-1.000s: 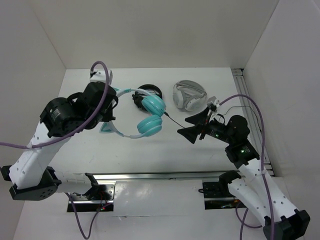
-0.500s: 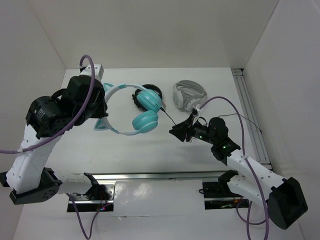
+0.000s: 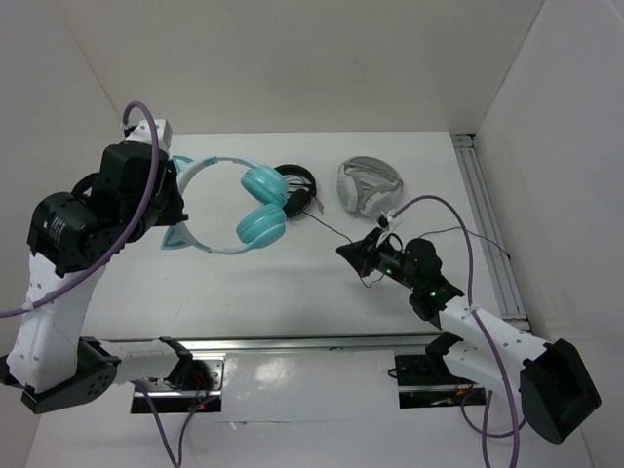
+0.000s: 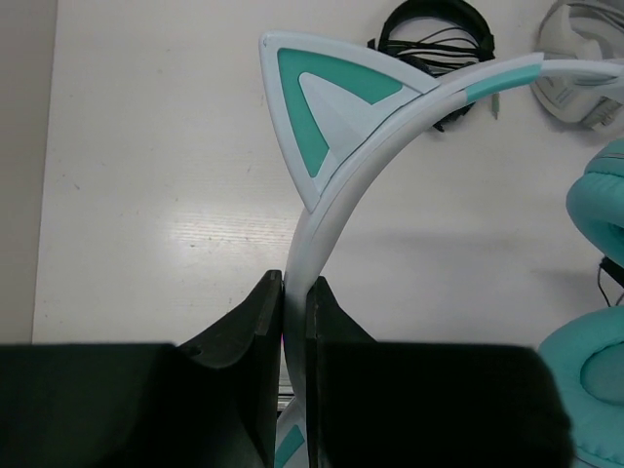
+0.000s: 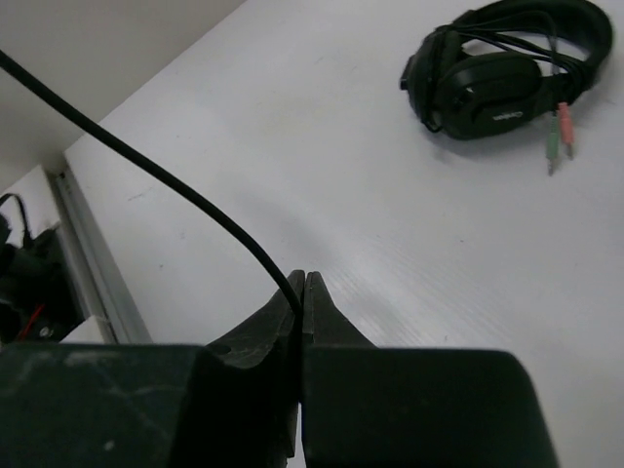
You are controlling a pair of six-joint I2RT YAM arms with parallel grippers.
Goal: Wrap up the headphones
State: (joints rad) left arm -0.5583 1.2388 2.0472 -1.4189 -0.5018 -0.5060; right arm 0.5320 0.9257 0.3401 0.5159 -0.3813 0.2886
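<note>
The teal headphones (image 3: 259,207) with a pale headband (image 3: 210,168) and cat ears hang above the table at the left. My left gripper (image 3: 181,202) is shut on the headband (image 4: 336,195), just below one cat ear (image 4: 322,107). Both teal ear cups show at the right edge of the left wrist view. The thin black cable (image 3: 327,226) runs from the ear cups down to the right. My right gripper (image 3: 344,251) is low over the table, shut on that cable (image 5: 175,185), which enters between its fingertips (image 5: 302,283).
Black headphones (image 3: 297,185) (image 5: 502,68) with their own bundled cord lie behind the teal pair. Grey-white headphones (image 3: 369,185) lie at the back right. A metal rail (image 3: 487,224) runs along the right edge. White walls stand on three sides.
My left arm carried the teal headphones left and back, off the black pair. My right gripper moved left to the cable and went from open to shut on it.
</note>
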